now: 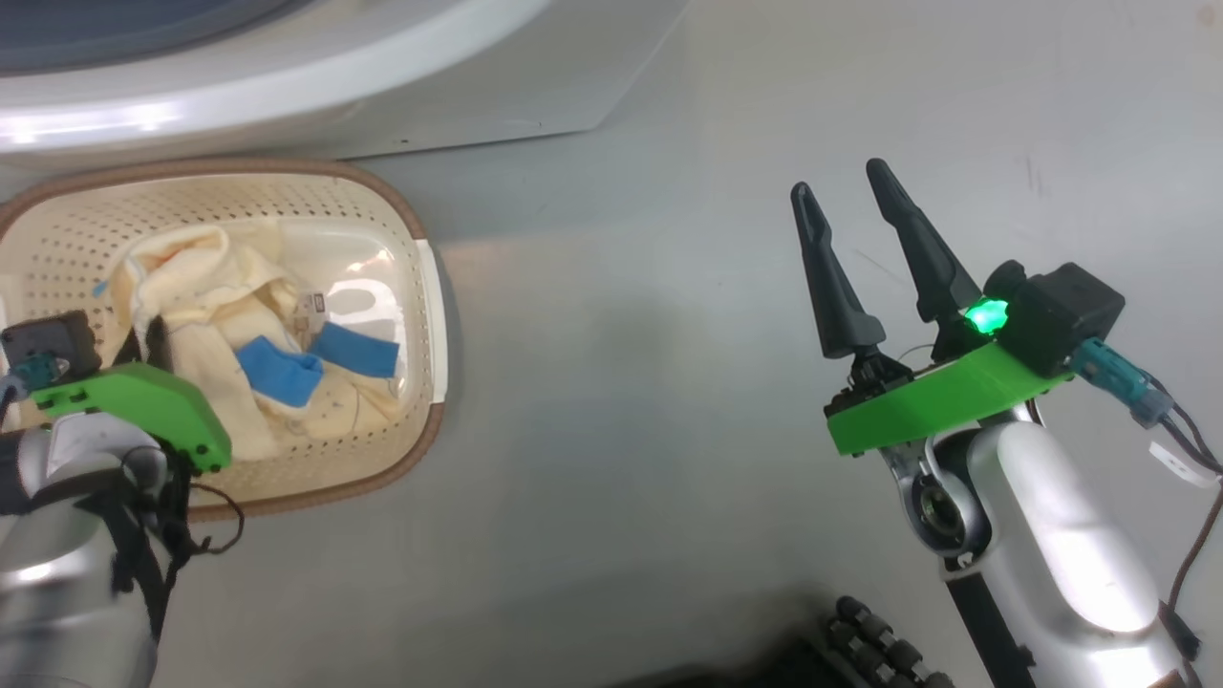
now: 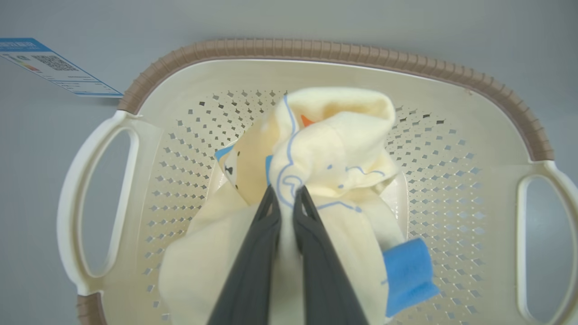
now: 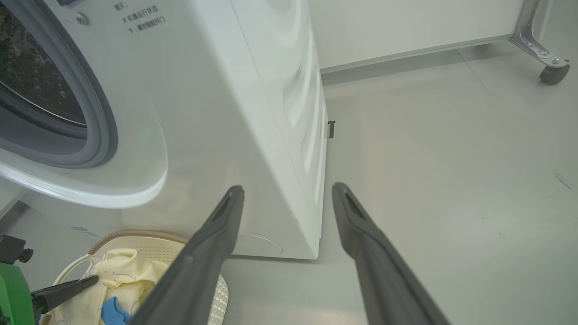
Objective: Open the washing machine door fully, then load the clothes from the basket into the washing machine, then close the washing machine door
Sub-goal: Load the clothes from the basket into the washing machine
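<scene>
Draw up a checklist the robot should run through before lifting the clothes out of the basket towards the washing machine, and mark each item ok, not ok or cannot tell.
1. Grip: left gripper shut on the clothes: ok, it pinches a cream fold.
2. Lift: clothes clear of the basket rim: not ok, they lie inside it.
3. Mouth of the washing machine unblocked: ok, drum visible through the grey rim.
4. Is the washing machine door fully open: cannot tell.
5. Spare arm: right gripper open, empty, away from the basket: ok, over the floor.
</scene>
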Controlling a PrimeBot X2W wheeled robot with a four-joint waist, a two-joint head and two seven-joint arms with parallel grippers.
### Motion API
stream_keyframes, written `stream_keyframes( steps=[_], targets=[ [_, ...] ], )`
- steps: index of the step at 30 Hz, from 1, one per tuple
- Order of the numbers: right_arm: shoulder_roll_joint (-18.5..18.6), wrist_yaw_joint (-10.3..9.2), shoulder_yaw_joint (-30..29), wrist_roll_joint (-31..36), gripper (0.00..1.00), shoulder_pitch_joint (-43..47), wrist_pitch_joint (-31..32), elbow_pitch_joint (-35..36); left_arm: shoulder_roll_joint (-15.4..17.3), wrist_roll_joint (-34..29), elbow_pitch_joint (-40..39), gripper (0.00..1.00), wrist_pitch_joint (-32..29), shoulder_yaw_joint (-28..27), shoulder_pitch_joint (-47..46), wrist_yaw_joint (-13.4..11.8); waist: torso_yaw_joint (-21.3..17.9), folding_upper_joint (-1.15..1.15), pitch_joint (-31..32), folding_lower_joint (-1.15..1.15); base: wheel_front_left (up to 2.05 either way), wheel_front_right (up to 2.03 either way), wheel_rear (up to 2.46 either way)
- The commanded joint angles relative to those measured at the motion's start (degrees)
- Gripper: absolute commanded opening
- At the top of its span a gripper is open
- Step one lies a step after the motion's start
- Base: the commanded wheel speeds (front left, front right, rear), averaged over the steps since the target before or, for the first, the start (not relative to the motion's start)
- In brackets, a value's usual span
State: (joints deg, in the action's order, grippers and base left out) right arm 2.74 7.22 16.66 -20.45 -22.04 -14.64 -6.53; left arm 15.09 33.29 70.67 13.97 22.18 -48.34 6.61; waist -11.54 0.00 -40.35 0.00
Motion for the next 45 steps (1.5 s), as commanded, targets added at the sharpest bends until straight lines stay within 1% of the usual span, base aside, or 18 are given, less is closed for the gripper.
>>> stream_keyframes(
  steps=[1, 5, 14, 25, 34, 37, 45],
  targets=[
    [0.14, 0.26, 0.59, 0.45, 1.0, 2.2, -0.36, 1.31, 1.8, 0.32, -0.86, 0.0, 0.82, -1.29, 1.91, 0.11, 1.59, 0.0, 2.57, 0.0, 0.0, 0.0, 0.0],
    [0.14, 0.26, -0.02, 1.15, 1.0, 3.37, -0.36, 0.72, 0.49, 0.3, -2.8, 0.0, 0.98, -1.41, 4.21, 0.22, 2.87, 0.0, 5.85, 0.0, 0.0, 0.0, 0.0],
    [0.14, 0.26, -1.13, 2.37, 1.0, 6.25, -0.36, -0.22, -1.26, -0.83, -11.55, 0.0, 1.02, -3.99, 12.3, -0.53, 4.68, 0.0, 12.93, 0.0, 0.0, 0.0, 0.0],
    [0.14, 0.26, -2.26, 3.58, 1.0, 10.05, -0.36, -0.96, -3.81, -2.46, -21.1, 0.0, 1.02, -8.84, 23.06, -0.74, 6.13, 0.0, 21.32, 0.0, 0.0, 0.0, 0.0],
    [0.14, 0.26, -2.71, 4.14, 1.0, 12.45, -0.36, -1.1, -6.06, -5.07, -29.13, 0.0, 1.03, -12.86, 30.74, -0.34, 7.27, 0.0, 26.41, 0.0, 0.0, 0.0, 0.0],
    [0.14, 0.26, -2.67, 4.27, 1.0, 12.94, -0.36, -1.26, -6.42, -5.82, -30.51, 0.0, 1.03, -13.58, 32.34, -0.22, 7.33, 0.0, 27.46, 0.0, 0.0, 0.0, 0.0],
    [0.14, 0.26, -2.96, 4.42, 1.0, 14.61, -0.36, -1.35, -7.6, -8.5, -37.52, 0.0, 1.03, -16.34, 37.52, 0.33, 7.7, 0.0, 30.84, 0.0, 0.0, 0.0, 0.0]
  ],
)
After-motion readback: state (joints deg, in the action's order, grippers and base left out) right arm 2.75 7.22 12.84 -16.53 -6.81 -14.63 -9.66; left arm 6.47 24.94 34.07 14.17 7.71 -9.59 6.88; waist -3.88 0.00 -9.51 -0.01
